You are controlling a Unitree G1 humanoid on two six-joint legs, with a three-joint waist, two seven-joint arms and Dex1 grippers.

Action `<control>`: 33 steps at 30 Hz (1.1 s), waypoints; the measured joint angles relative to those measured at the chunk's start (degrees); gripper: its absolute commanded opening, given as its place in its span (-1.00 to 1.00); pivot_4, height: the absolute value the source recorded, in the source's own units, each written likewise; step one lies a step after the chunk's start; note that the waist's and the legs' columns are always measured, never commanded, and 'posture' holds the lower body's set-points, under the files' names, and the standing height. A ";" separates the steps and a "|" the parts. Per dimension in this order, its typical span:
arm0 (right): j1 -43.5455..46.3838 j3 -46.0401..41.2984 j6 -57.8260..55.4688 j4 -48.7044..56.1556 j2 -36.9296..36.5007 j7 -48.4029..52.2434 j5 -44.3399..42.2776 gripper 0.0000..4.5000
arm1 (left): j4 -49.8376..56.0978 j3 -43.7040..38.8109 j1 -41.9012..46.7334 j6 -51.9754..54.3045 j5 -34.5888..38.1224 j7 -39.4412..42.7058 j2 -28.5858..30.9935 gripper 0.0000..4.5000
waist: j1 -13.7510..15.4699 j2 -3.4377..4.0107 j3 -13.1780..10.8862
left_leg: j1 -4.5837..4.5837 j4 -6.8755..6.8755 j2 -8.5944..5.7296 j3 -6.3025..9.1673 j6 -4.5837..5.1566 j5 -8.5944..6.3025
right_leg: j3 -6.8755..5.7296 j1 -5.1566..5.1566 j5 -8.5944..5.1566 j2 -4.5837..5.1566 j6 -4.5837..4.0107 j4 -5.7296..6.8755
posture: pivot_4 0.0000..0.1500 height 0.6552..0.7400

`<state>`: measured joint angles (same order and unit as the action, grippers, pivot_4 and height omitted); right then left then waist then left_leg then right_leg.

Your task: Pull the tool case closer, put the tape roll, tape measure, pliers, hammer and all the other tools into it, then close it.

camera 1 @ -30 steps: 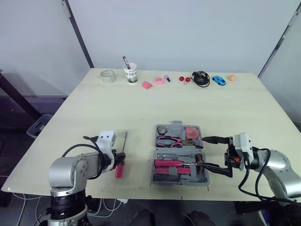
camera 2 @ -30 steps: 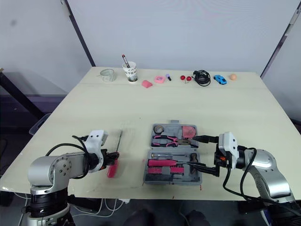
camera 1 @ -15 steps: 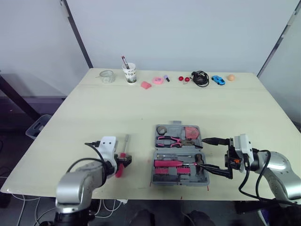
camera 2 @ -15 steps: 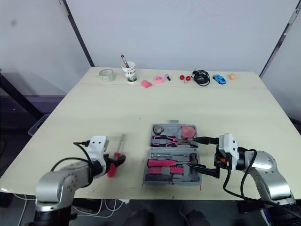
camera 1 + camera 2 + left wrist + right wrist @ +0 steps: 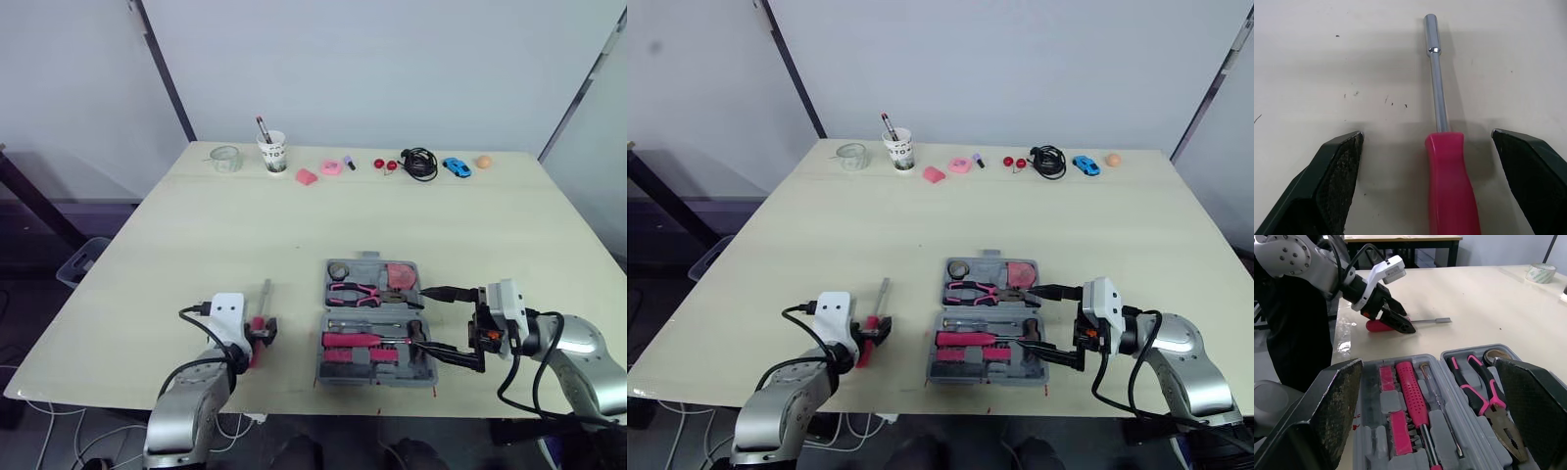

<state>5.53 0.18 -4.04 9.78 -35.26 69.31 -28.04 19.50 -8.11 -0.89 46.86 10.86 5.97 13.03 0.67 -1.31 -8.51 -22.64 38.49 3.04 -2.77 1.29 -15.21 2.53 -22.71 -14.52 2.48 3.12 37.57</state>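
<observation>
Now, from the head: red driver (image 5: pixel 260 311) flat on the table (image 5: pixel 245 225), just left of the open case (image 5: pixel 377 323), long way pointing away from the robot. Right at its handle, left gripper (image 5: pixel 263 333), much nearer than right gripper (image 5: pixel 421 316) at the case's right edge. From the left wrist: fingers (image 5: pixel 1337 171) wide apart, handle between them, touching neither, arm low and lined up with the shaft. From the right wrist: fingers (image 5: pixel 1337 401) wide apart over the case, holding nothing.
</observation>
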 measured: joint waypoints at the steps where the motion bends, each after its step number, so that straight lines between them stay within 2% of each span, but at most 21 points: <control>1: 0.00 0.00 0.01 0.00 0.00 0.02 0.01 1.00 | -0.07 0.05 -0.04 -0.18 -0.14 -0.01 -0.07 0.88 | 0.00 0.00 0.00 | 0.00 0.00 0.00 0.00 0.00 0.00 | 0.00 0.00 0.00 0.00 0.00 0.00 | 1.00 1.00; 3: 0.00 0.00 0.08 0.00 0.00 0.09 0.03 1.00 | -0.24 0.08 -0.20 -0.61 -0.52 -0.05 -0.12 0.60 | -0.01 0.01 0.00 | 0.00 0.00 0.00 0.00 0.00 0.00 | 0.00 0.00 0.00 0.00 0.01 0.00 | 1.00 1.00; 8: 0.00 0.00 0.40 -0.09 -0.02 0.23 0.09 1.00 | -0.22 0.24 -1.22 -1.61 -1.20 0.07 0.14 -0.49 | 0.01 0.02 0.01 | 0.00 0.00 0.00 0.01 0.00 0.00 | 0.00 0.00 0.01 0.00 0.02 0.00 | 1.00 1.00; 10: 0.00 0.00 0.43 -0.17 -0.02 0.28 0.11 1.00 | -0.19 0.29 -1.41 -1.75 -1.54 0.16 0.15 -0.75 | 0.00 0.03 0.02 | 0.01 0.00 0.00 0.01 0.00 0.00 | 0.00 0.00 0.00 0.00 0.01 0.00 | 1.00 1.00; 20: 0.00 0.00 0.51 -1.14 -0.02 0.62 0.03 1.00 | 0.06 0.73 -1.85 -2.28 -1.92 0.68 0.91 -0.74 | -0.03 0.04 0.02 | 0.01 -0.01 0.00 0.01 0.00 0.00 | 0.01 0.00 -0.01 0.00 0.00 -0.01 | 1.00 1.00; 30: 0.25 -0.06 -0.59 -1.07 -0.20 2.15 -1.45 1.00 | 1.67 2.55 -1.98 -2.90 -2.10 9.41 11.37 -0.74 | -0.06 0.01 -0.01 | -0.01 -0.03 0.04 0.01 0.00 0.00 | -0.05 -0.02 -0.02 -0.01 -0.02 -0.02 | 1.00 1.00; 33: -0.13 -0.25 -0.64 -0.96 -0.48 2.12 -1.50 1.00 | 3.15 3.68 0.31 -2.89 -1.09 16.98 20.30 -0.74 | 0.08 -0.01 -0.02 | -0.04 -0.04 0.04 0.01 0.00 0.00 | -0.11 -0.03 -0.03 -0.01 -0.04 -0.04 | 1.00 1.00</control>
<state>5.40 -0.07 -4.68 8.82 -35.74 71.43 -29.53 22.65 -4.43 -0.58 43.97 9.77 22.95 33.33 0.74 -1.31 -8.54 -22.68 38.45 3.08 -2.75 1.28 -15.22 2.42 -22.73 -14.55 2.47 3.08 37.52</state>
